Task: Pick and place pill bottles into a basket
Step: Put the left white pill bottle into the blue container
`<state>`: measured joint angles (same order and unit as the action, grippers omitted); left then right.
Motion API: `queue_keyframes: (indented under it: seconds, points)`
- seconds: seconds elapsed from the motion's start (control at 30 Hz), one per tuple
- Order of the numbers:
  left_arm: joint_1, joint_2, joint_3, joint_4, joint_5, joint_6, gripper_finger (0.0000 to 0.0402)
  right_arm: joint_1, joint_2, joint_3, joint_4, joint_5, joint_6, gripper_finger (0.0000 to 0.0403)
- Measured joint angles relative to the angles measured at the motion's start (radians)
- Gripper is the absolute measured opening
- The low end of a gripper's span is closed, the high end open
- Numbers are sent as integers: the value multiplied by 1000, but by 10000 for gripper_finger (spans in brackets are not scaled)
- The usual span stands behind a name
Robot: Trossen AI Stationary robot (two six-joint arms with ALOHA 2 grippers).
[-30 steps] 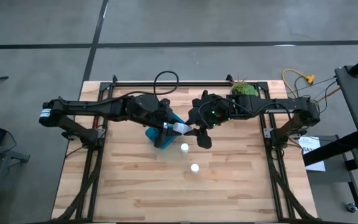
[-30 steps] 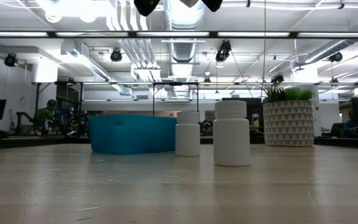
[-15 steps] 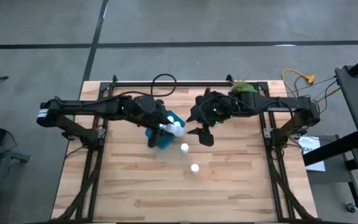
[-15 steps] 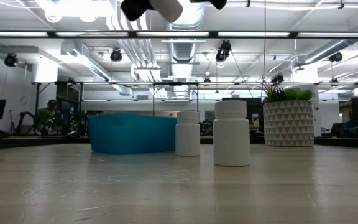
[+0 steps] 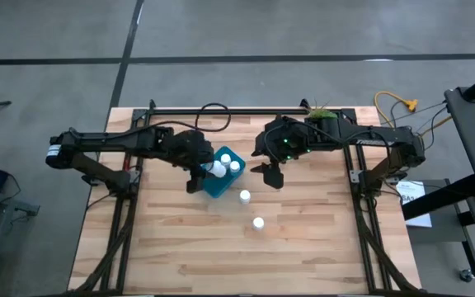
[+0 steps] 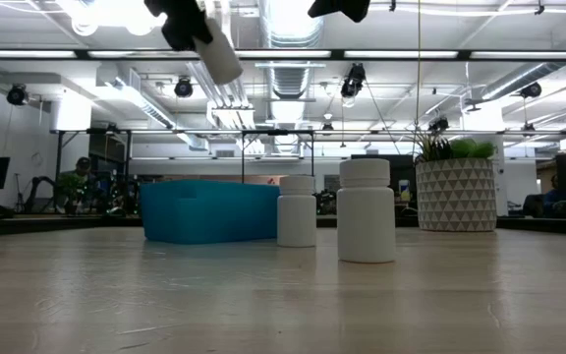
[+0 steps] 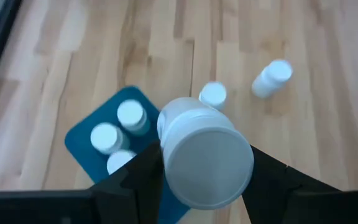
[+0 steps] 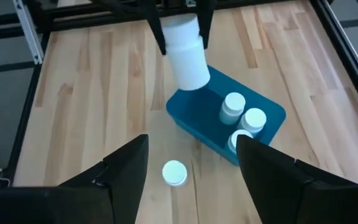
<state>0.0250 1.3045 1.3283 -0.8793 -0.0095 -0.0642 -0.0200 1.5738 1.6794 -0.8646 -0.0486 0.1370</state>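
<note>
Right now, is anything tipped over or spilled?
Nothing spilled. Three bottles stand in the basket, two stand on the table. Only the bottle in the left gripper is tilted, held above the basket. The right gripper is open, empty.

- I'm in a big open lab/workshop hall, not a home.
- Far side in low view: exposed round ducts [image 6: 288, 29], strip lights and black spot lamps [image 6: 185, 87] under an open ceiling.
- Far left: a person [image 6: 75, 182] sits among benches w/ equipment.
- My bench: butcher-block wood table [image 5: 188, 247] on a black metal frame [image 5: 122, 223], on a grey concrete floor [image 5: 287, 29] w/ dark seams.
- Right of table: yellow cable [image 5: 394, 103] and another stand w/ gear.
- White patterned pot w/ green plant [image 6: 456, 187] at far right corner.
</note>
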Motion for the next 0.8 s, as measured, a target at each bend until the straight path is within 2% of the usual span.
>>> queue_keyframes:
  seconds: [0.33, 0.47, 0.8]
  points:
    - [77, 91, -21, -25, 37, 47, 157, -15, -16, -1, 3, 53, 70, 226]
    - [116, 139, -23, -42, 87, 74, 157, -17, -20, -1, 7, 55, 94, 226]
    - [139, 250, -23, -48, 117, 129, 157, -18, -30, -1, 42, 80, 152, 226]
